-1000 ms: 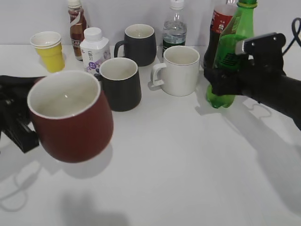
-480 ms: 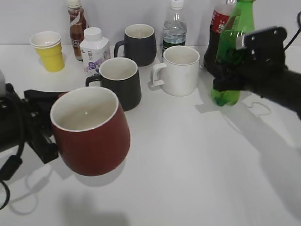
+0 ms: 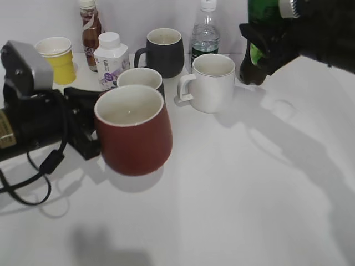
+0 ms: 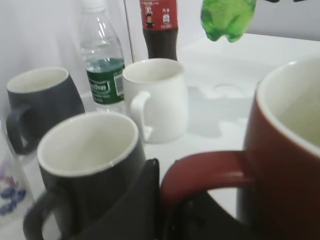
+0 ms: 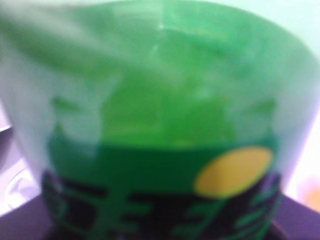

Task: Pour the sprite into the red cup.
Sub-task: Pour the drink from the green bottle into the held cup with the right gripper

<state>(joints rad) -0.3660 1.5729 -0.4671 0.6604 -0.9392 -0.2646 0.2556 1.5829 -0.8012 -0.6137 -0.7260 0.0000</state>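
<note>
Above the table, left fingers (image 3: 91, 145) clamp red cup (image 3: 135, 133) handle — right fingers (image 3: 266, 47) grip sprite (image 4: 227, 19).

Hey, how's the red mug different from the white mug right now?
The red mug is dark red outside and held off the table by its handle in the left gripper; the white mug is white and stands on the table, untouched. The red mug tapers; the white one is straight-sided. Both look empty with pale insides.

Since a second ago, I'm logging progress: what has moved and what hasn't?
The left gripper carried the red cup right, toward the middle. The right gripper lifted the sprite off the table. Both grips held. The black mugs, white mug and back-row bottles stayed put.
</note>
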